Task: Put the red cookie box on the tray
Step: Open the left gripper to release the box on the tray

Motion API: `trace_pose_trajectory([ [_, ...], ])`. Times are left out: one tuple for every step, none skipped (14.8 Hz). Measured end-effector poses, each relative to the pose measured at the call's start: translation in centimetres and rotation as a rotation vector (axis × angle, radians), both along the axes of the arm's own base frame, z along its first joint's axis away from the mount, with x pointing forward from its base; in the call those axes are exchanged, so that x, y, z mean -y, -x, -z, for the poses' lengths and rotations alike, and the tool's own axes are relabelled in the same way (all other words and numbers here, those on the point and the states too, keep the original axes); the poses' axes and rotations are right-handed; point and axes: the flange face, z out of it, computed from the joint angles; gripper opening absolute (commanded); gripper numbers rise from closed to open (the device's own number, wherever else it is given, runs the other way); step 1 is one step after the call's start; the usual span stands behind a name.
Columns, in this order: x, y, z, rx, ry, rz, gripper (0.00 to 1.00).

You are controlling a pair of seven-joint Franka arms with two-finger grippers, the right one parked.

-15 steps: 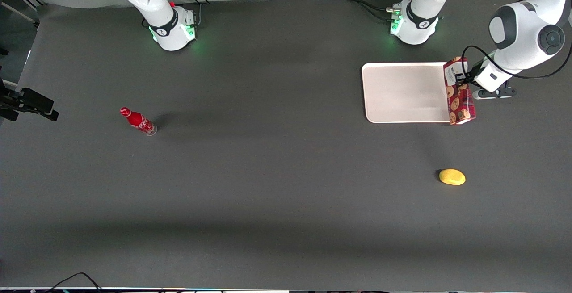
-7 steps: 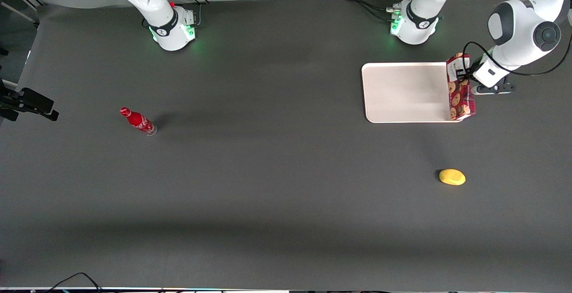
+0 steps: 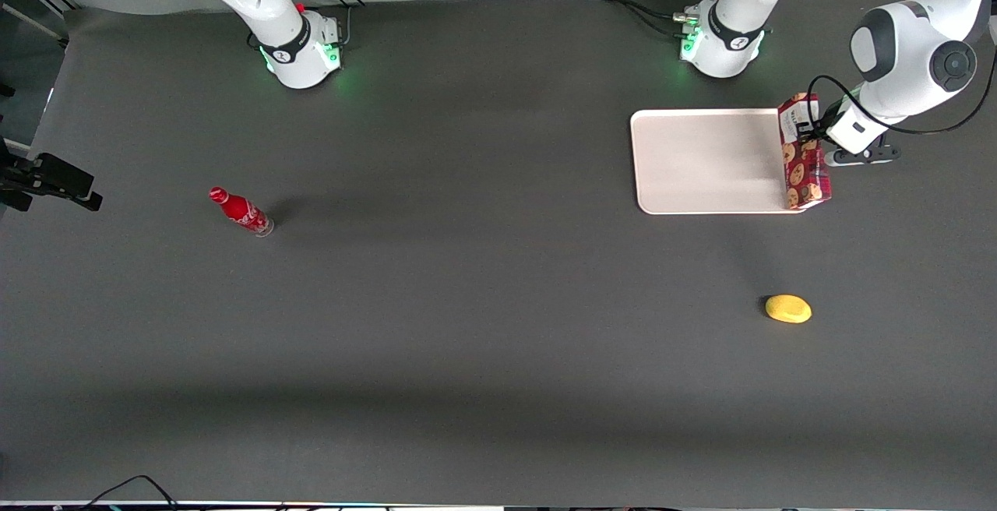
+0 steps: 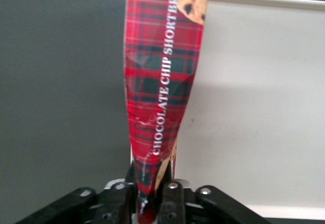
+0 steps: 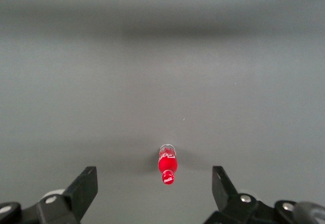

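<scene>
Gripper (image 3: 815, 137) of my working arm, pinching the red cookie box (image 3: 802, 154) near its white-labelled end; in the wrist view the two black fingers (image 4: 171, 196) press against the box's (image 4: 161, 89) narrow plaid edge, which reads "CHOCOLATE CHIP SHORTBREAD" in part. The box stands on its long edge, cookie-printed face toward the tray (image 3: 705, 160), at the tray's edge toward the working arm's end of the table. Its labelled end is farther from the front camera, its other end nearer. The wrist view shows the box over the line where the tray's pale surface (image 4: 254, 107) meets the dark table (image 3: 467, 324); whether the box touches the tray or hangs just above it, I cannot tell.

Other items: a yellow rounded object (image 3: 788, 308) on the table, nearer the front camera than the tray and well apart from it; a red bottle (image 3: 241, 211), upright, toward the parked arm's end of the table, also seen from the parked wrist (image 5: 168, 164).
</scene>
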Motion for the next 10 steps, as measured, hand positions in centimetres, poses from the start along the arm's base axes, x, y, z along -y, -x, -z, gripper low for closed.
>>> trace_pose_trajectory([
  [-0.03,0.01,0.08,-0.001,0.000,-0.001,0.93],
  [-0.04,0.00,0.11,-0.001,-0.001,-0.001,1.00],
  [-0.04,0.00,0.11,-0.001,-0.001,-0.001,1.00],
  [-0.04,0.00,0.10,-0.001,-0.001,-0.002,1.00],
  [-0.05,0.00,0.10,-0.001,-0.001,-0.003,1.00],
  [-0.05,-0.01,0.09,-0.001,-0.002,-0.005,1.00],
  [-0.06,-0.04,0.07,0.000,-0.002,-0.005,1.00],
  [-0.08,-0.07,0.04,0.001,-0.003,-0.006,1.00],
  [-0.11,-0.13,-0.01,0.002,-0.003,-0.007,1.00],
  [-0.16,-0.23,-0.10,0.004,-0.004,-0.008,1.00],
])
